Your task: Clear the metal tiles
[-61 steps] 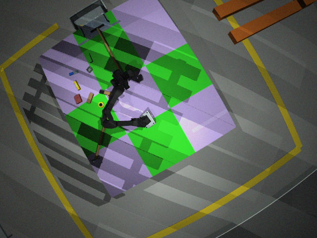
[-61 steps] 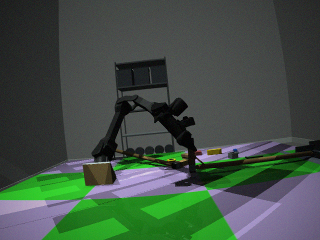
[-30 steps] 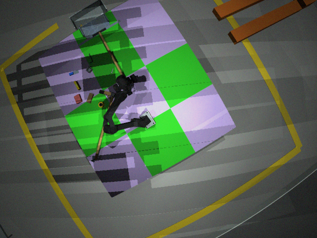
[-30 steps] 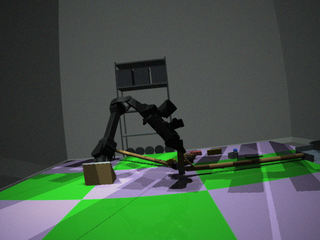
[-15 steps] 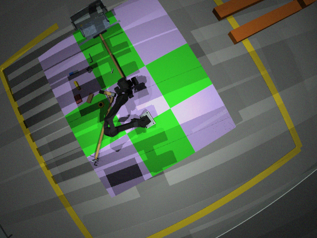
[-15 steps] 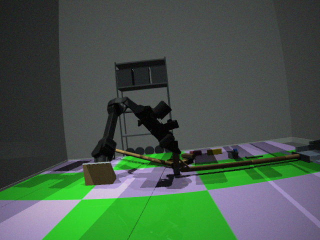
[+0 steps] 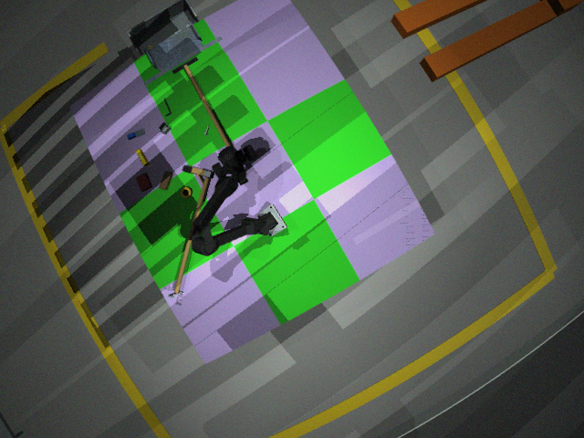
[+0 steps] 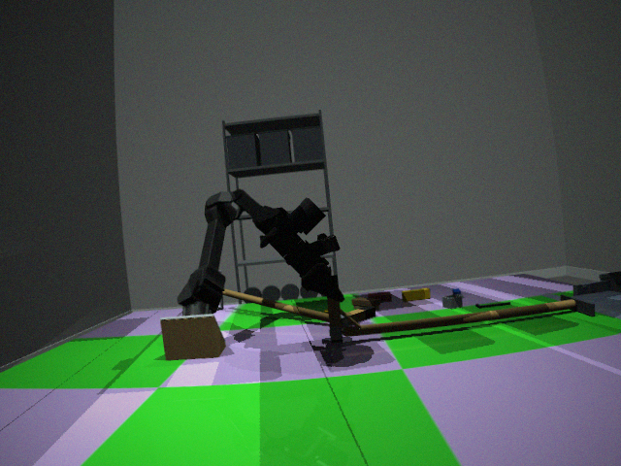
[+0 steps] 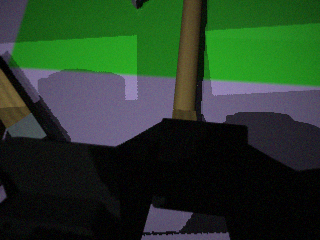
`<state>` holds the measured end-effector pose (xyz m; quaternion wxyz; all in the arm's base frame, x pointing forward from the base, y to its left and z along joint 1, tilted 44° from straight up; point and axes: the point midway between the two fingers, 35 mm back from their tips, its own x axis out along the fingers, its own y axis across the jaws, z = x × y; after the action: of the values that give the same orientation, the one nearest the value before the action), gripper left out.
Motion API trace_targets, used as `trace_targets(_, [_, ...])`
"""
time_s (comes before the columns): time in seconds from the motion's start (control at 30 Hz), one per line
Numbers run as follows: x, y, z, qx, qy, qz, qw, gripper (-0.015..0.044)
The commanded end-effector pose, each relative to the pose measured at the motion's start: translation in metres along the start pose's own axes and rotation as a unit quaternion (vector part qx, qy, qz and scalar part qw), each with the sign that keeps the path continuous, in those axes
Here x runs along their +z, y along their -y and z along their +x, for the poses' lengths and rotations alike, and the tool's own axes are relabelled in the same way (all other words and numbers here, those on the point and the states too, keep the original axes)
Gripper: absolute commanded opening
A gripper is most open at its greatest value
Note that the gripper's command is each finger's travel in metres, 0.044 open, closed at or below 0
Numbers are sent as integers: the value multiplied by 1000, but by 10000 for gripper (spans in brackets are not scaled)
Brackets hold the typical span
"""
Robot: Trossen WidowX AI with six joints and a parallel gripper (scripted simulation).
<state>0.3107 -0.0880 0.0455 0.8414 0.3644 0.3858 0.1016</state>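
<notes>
My gripper (image 7: 229, 151) (image 8: 336, 328) (image 9: 188, 132) is shut on the near end of the long scraper, close to the table top. The scraper's wooden handle (image 7: 207, 106) (image 8: 466, 316) (image 9: 188, 55) runs nearly flat away from the gripper. Its dark blade (image 7: 184, 66) (image 8: 577, 304) rests at the near edge of the steel bench plate (image 7: 173, 49) (image 8: 599, 296). The catch box (image 7: 158, 22) (image 8: 612, 277) stands beyond the plate. I cannot make out single metal tiles on the plate from here.
A second long wooden stick (image 7: 192, 231) (image 8: 273, 303) lies across under the arm. To the left lie a yellow cylinder (image 7: 141, 156), a dark red block (image 7: 143, 182), a yellow ring (image 7: 186, 192), a bolt (image 7: 206, 130) and a black bar (image 7: 167, 107). A tan block (image 8: 193, 337) sits by the arm base.
</notes>
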Motion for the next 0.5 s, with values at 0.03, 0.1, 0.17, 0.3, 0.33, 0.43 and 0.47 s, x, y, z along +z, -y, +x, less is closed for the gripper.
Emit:
trace_targets(0.03, [1, 0, -1, 1, 3, -2, 1000, 0])
trace_targets(0.1, [1, 0, -1, 0, 2, -2, 1000, 0])
trace_targets(0.17, [0, 0, 0, 0, 1, -1, 1000, 0])
trace_targets(0.3, [0, 0, 0, 0, 0, 0, 1000, 0])
trace_targets(0.33, [0, 0, 0, 0, 0, 0, 1000, 0])
trace_targets(0.43, [0, 0, 0, 0, 0, 0, 1000, 0])
trace_targets(0.47, [0, 0, 0, 0, 0, 0, 1000, 0])
